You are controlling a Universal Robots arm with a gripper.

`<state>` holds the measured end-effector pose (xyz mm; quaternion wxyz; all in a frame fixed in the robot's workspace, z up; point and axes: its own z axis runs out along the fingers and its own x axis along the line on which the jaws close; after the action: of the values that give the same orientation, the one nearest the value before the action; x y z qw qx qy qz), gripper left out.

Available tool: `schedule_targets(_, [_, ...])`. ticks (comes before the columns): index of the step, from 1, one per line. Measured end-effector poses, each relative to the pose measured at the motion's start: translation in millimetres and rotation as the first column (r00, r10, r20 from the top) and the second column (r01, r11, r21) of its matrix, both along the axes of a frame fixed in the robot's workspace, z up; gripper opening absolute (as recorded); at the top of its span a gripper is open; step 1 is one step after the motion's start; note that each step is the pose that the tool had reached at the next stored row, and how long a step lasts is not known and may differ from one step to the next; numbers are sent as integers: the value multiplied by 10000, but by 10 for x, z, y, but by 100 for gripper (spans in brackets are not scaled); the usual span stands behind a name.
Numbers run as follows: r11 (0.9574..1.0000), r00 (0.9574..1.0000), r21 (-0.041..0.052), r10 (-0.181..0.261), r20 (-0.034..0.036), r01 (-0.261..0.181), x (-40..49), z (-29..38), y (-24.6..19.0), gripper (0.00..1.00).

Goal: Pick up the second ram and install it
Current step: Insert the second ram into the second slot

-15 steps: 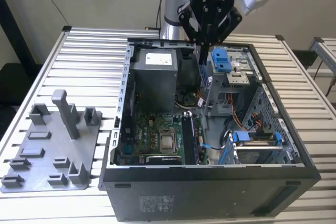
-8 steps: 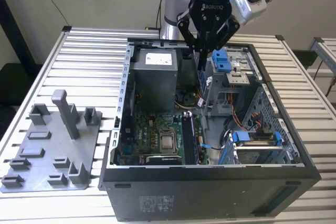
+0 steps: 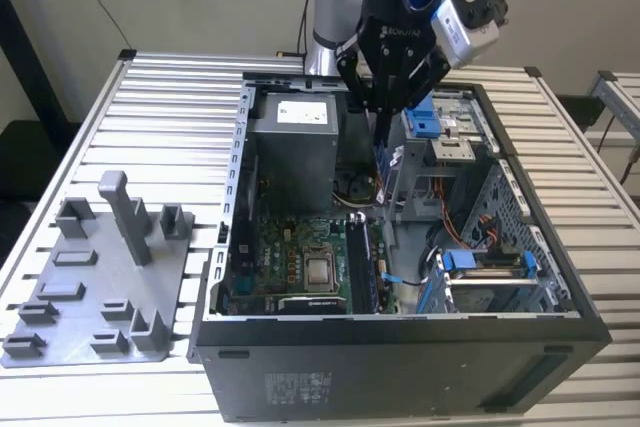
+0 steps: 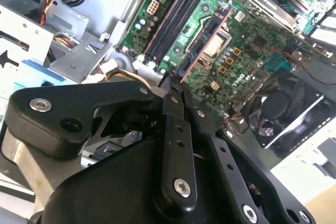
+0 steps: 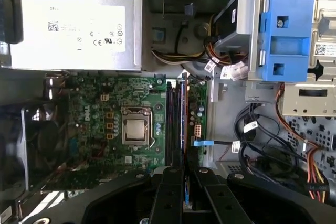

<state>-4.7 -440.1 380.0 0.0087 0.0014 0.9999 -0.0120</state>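
My gripper [image 3: 384, 107] hangs over the open computer case [image 3: 560, 292], shut on the second ram [image 3: 381, 162]. The stick is thin and dark blue and points down from the fingers, edge-on to the camera. It stays in the air above the green motherboard [image 3: 295, 247], over the end of the long black memory slots [image 3: 365, 257] nearest the grey power supply box [image 3: 295, 142]. In the first wrist view the ram [image 5: 184, 129] runs in line with the slots [image 5: 172, 124], out from the gripper [image 5: 184, 174]. In the second wrist view the ram [image 4: 207, 43] juts from the gripper [image 4: 176, 85] toward the slots [image 4: 173, 19].
A blue drive bracket [image 3: 425, 117] and a metal drive cage [image 3: 450, 162] stand close on the exterior view's right of the ram. Loose cables [image 5: 262, 140] lie beside the board. The processor socket [image 3: 320, 269] sits mid-board. A grey parts fixture [image 3: 100, 277] rests on the table outside the case.
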Motion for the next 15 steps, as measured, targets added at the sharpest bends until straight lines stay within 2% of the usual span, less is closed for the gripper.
schedule_targets(11, [10000,9999,-11,0,-121,0,0,-167,0,14])
schedule_targets(15, [10000,9999,-10,0,-145,0,-1,-241,0,14])
